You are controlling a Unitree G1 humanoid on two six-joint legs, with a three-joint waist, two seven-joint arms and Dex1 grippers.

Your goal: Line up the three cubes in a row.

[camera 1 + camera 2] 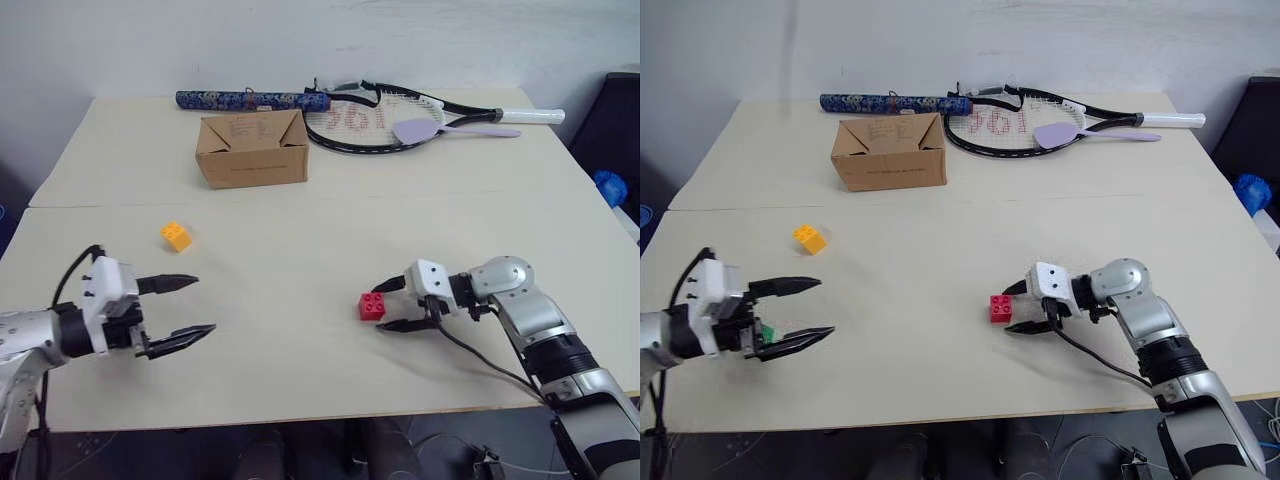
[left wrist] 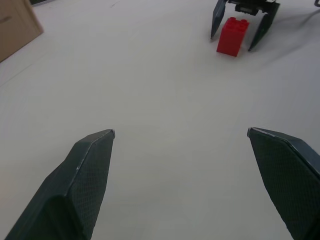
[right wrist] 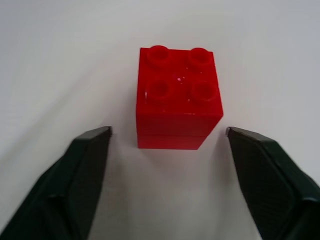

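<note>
The red cube stands studs-up on the table, right of centre near the front. My right gripper is open around it, one finger on each side with a gap to the brick on both. The yellow-orange cube lies on the left half of the table, farther back. My left gripper hovers open and empty near the front left, pointing toward the red cube. A bit of the green cube peeks out under the left gripper's lower finger, mostly hidden.
A brown cardboard box sits at the back, left of centre. Behind it lie a patterned blue tube, a racket and a lilac spatula. A seam crosses the table.
</note>
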